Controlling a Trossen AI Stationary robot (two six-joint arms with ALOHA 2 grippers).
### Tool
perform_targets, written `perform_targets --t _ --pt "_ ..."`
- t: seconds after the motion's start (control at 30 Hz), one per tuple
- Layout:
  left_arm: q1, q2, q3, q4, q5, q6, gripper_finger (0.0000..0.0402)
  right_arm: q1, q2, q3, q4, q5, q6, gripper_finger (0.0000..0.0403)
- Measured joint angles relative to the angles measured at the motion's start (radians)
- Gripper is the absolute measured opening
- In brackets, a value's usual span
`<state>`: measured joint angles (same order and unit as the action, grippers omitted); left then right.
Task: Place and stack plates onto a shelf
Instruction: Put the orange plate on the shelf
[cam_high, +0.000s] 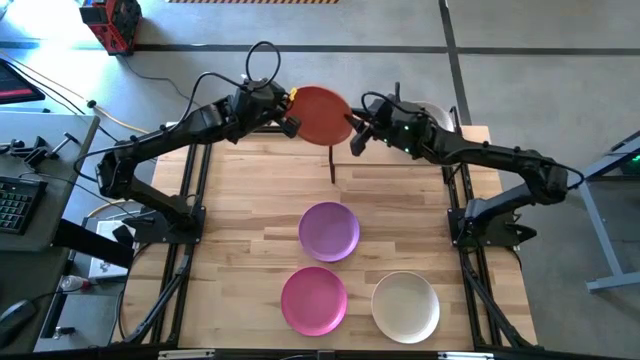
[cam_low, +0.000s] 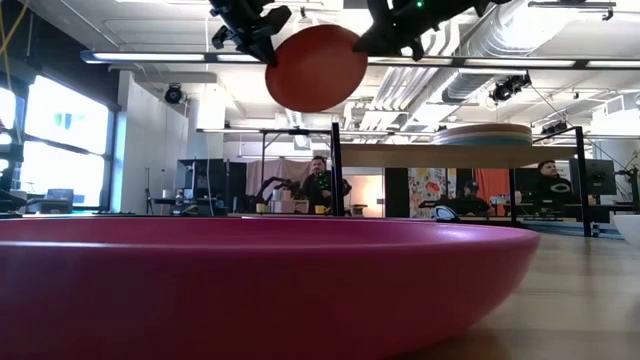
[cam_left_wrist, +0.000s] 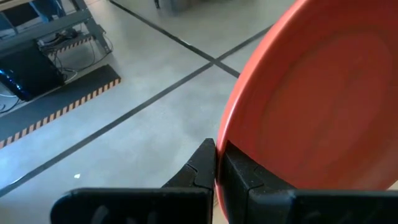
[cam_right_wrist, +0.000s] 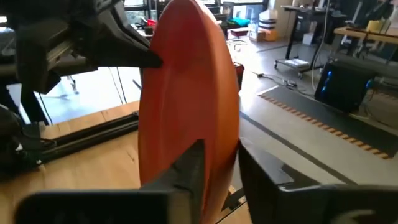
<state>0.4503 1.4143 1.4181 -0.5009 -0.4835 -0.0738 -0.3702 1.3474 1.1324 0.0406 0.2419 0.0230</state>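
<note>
— Counting plates: status?
— Orange plate (cam_high: 320, 114) aloft at the far edge, left jaws clamped on its rim, right jaws still closing. Shelf (cam_low: 470, 155) bears a stack. Purple (cam_high: 329, 231), magenta (cam_high: 314, 300), off-white (cam_high: 405, 307) remain on the surface (cam_high: 250, 210).

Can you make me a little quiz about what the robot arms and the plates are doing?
1. True or false: both grippers hold the orange plate by its rim.
2. How many plates lie flat on the table?
A. two
B. three
C. five
3. Fill in: the plate lying nearest the held one is ____.

Key:
1. False. The left gripper pinches an edge and the right gripper is still closing around one.
2. B: the purple plate, the magenta plate and the off-white plate.
3. Purple.
</note>
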Motion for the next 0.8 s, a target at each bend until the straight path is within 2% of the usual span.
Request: perform_targets --t 0.1,0.17,0.37,0.63,0.8 --pt "0.000 0.000 0.000 -0.001 0.002 0.000 0.0001 -0.001 0.000 0.000 0.000 0.015 0.026 0.0027" --pt "-0.001 0.000 0.000 -0.001 0.002 -0.002 0.0004 -0.003 0.000 0.000 0.000 0.033 0.034 0.0010" --pt "0.000 0.000 0.000 0.003 0.022 -0.001 0.0025 -0.004 0.001 0.000 -0.021 0.065 0.110 0.0007" --pt "0.022 0.000 0.000 0.045 0.228 0.000 0.0064 -0.003 0.001 0.000 -0.034 0.084 0.161 0.0001" --pt "0.034 0.000 0.000 0.056 0.292 -0.016 0.0097 -0.002 0.001 -0.001 -0.064 0.135 0.199 0.0000"
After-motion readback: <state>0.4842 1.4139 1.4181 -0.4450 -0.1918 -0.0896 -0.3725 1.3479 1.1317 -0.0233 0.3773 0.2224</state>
